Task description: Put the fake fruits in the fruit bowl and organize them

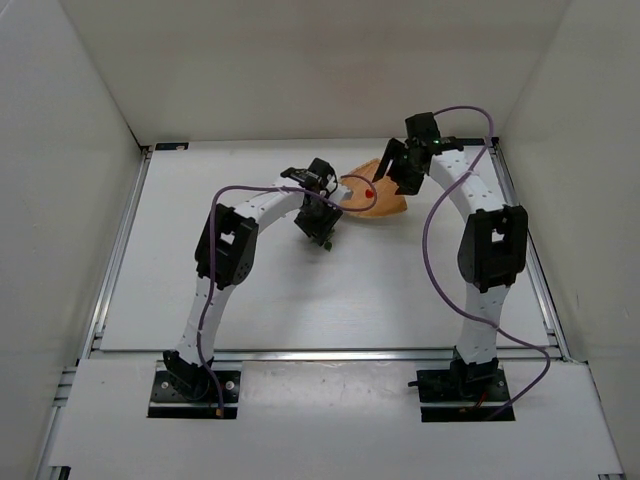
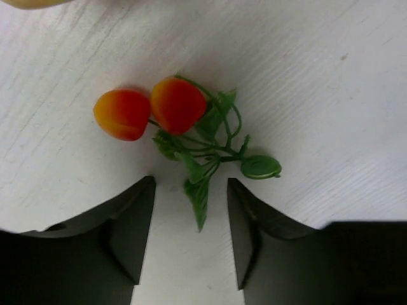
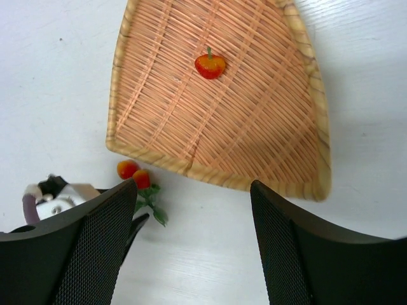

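Note:
The woven orange-tan fruit bowl (image 3: 261, 136) lies on the white table; it also shows in the top view (image 1: 385, 205). One small red fruit (image 3: 210, 65) lies inside it, seen in the top view (image 1: 369, 190) too. A sprig of two red-orange fruits (image 2: 152, 109) with green stems and leaves lies on the table just outside the bowl's edge, also in the right wrist view (image 3: 134, 175). My left gripper (image 2: 191, 210) is open and empty, with the sprig's leaf tip between its fingertips. My right gripper (image 3: 194, 222) is open and empty above the bowl's near edge.
White walls enclose the table on three sides. Metal rails (image 1: 118, 250) run along the table's left and right edges. Purple cables (image 1: 432, 230) hang from both arms.

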